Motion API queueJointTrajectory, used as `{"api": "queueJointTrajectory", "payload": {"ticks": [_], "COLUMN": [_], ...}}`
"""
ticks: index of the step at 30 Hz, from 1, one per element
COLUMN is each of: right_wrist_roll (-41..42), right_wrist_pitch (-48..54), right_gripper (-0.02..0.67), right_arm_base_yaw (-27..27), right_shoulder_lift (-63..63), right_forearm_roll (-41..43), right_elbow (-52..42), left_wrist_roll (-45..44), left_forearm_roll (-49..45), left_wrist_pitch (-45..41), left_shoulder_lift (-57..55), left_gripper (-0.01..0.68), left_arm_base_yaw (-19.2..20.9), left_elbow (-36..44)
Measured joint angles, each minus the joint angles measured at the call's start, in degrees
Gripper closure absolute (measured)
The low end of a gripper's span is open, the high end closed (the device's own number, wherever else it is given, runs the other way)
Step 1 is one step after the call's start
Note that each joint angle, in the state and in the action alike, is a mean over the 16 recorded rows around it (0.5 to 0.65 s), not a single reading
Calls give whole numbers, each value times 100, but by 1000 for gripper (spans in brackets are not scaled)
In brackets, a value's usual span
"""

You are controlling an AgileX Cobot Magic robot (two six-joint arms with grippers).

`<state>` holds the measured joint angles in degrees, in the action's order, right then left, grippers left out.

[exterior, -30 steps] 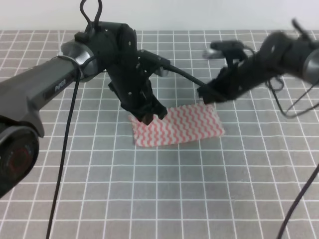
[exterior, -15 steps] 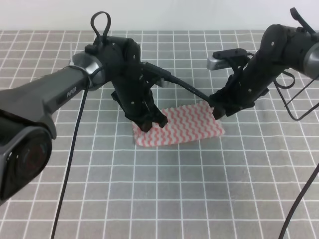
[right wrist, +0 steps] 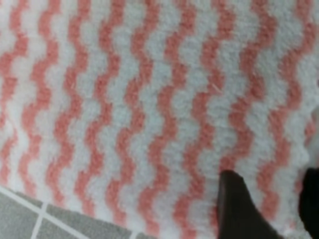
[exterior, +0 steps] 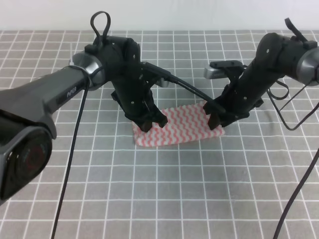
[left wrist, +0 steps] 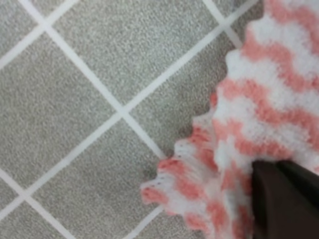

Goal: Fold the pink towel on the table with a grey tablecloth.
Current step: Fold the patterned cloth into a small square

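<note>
Two black grippers press on the pink-and-white zigzag-striped towel (exterior: 178, 125), lying folded mid-table on the grey grid-printed tablecloth (exterior: 159, 189): left gripper (exterior: 152, 121) closed on its left edge, right gripper (exterior: 215, 115) parted on its right.

Both tools crowd towel (exterior: 182, 127); front grid (exterior: 164, 194) open.

Fluffy, napped pink towel (right wrist: 149, 99) with pinked edges; matt, grainy woven grey tablecloth (left wrist: 65, 99); dark semi-gloss plastic fingers (right wrist: 239, 209).
</note>
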<state>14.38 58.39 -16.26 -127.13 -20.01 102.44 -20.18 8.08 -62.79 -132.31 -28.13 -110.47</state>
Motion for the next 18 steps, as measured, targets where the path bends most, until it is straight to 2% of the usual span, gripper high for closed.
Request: {"api": "queueJointTrajectory", "payload": {"ticks": [7, 18], "right_wrist_roll": [-66, -98], "right_wrist_pitch": [6, -65], "right_gripper": [414, 591], "right_arm_base_yaw": [1, 7], "right_shoulder_lift": [-58, -89], "right_forearm_roll": [32, 86], "right_elbow": [6, 49], "left_wrist_roll": [2, 6], "left_forearm_roll": [0, 0], "left_wrist_pitch": [-9, -13], "left_shoulder_lift": [0, -3], "left_gripper": [675, 675], "left_arm_base_yaw": [0, 0], "left_elbow": [0, 0]}}
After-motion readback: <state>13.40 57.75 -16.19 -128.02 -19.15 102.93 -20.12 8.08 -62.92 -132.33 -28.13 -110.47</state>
